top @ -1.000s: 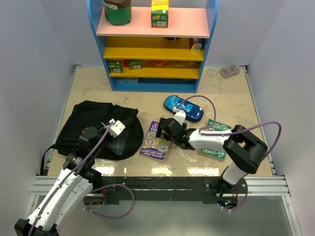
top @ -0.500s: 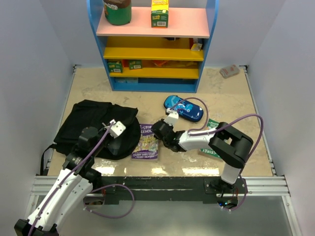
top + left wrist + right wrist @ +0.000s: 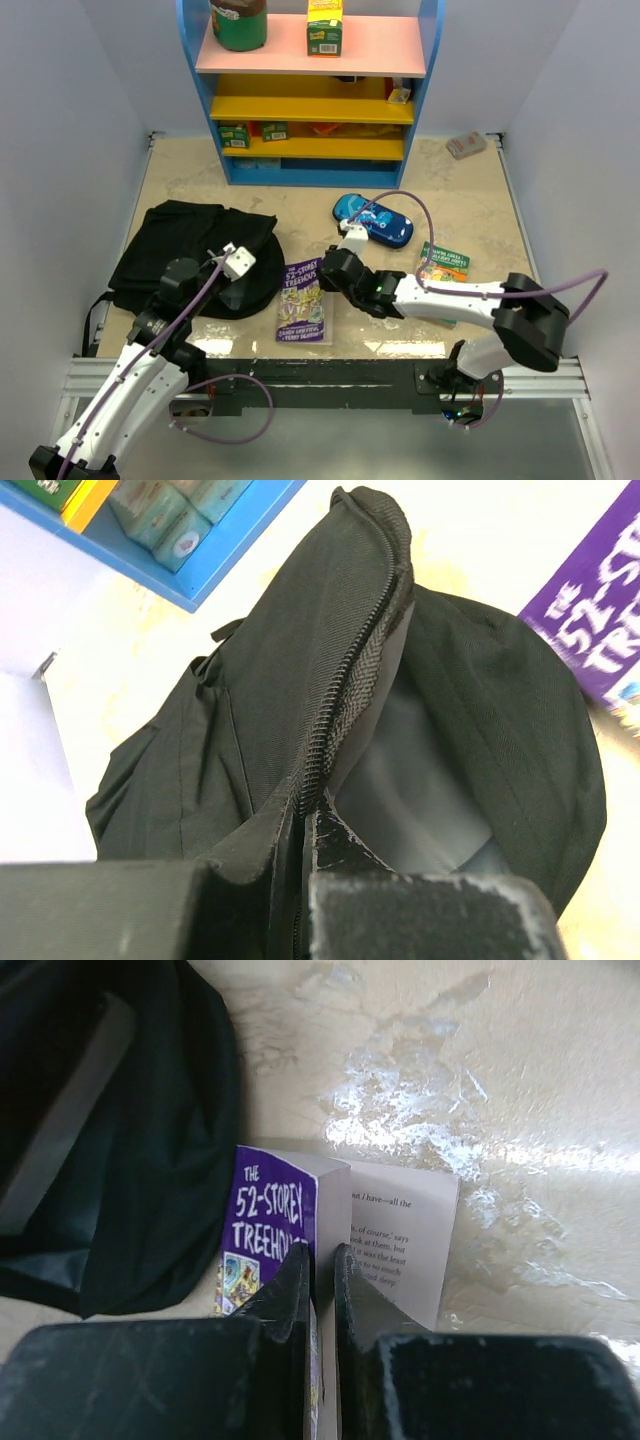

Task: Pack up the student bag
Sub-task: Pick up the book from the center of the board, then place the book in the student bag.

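Feeding the purple paperback book (image 3: 303, 305) into the soft black fabric backpack (image 3: 185, 245) looks to be the step you are on. The backpack lies on the left part of the desk (image 3: 470, 200), with its open mouth turned toward the book, which sits just beside its rim. Your left hand (image 3: 305, 830) is pressed together on the zippered edge of the backpack and lifts it, so the grey lining shows. Your right hand (image 3: 322, 1260) is pinching the book at its upper end, on the side away from the backpack.

The next move, as I read it, calls for sliding the book leftward through the opening while the left hand holds the rim high. Mind that the grip may be on the cover alone, so the pages could sag or fan and catch on the fabric.

From the overhead view you get the layout: the blue patterned pencil case (image 3: 375, 220) and a green paperback (image 3: 445, 268) wait on the right, well apart from the backpack. That view does not show what either hand has between its fingers. The right wrist view does, with the cover raised off a printed page. The left wrist view alone lets you see down the zipper into the lining, and how wide the mouth stands.
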